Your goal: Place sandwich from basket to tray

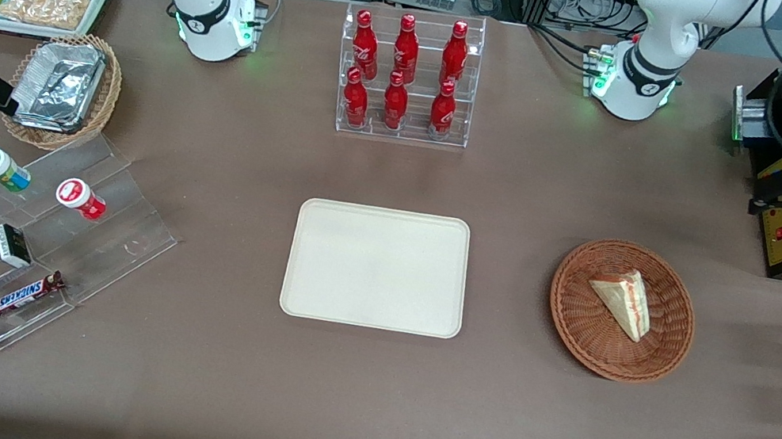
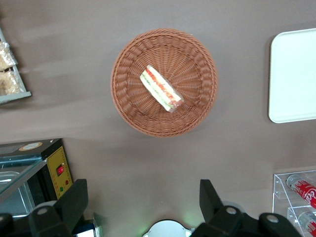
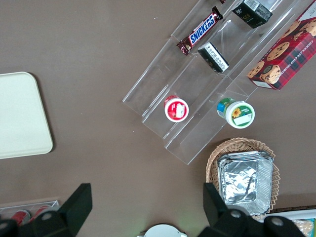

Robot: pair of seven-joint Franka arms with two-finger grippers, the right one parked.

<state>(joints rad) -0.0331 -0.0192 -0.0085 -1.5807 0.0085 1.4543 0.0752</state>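
The sandwich (image 1: 625, 299) lies in the basket (image 1: 621, 310), a pale wedge resting a little off the bowl's middle, its red and green filling stripe along the cut edge plain in the wrist view (image 2: 160, 89). The basket (image 2: 164, 82) sits on the brown surface (image 1: 359, 399) toward the working arm's end, level with the tray (image 1: 378, 266) and well apart from it. The tray (image 2: 293, 75) carries nothing and lies at the middle of the surface, nearer the front camera than the clear rack of red bottles (image 1: 405, 76). The gripper (image 2: 140, 200) hangs high above the surface, off to one side of the basket rather than over it, its jaws spread wide with nothing between them; in the wrist view the right dark finger shows against the bare surface and the left one overlaps the black and yellow machine, both well clear of the sandwich.
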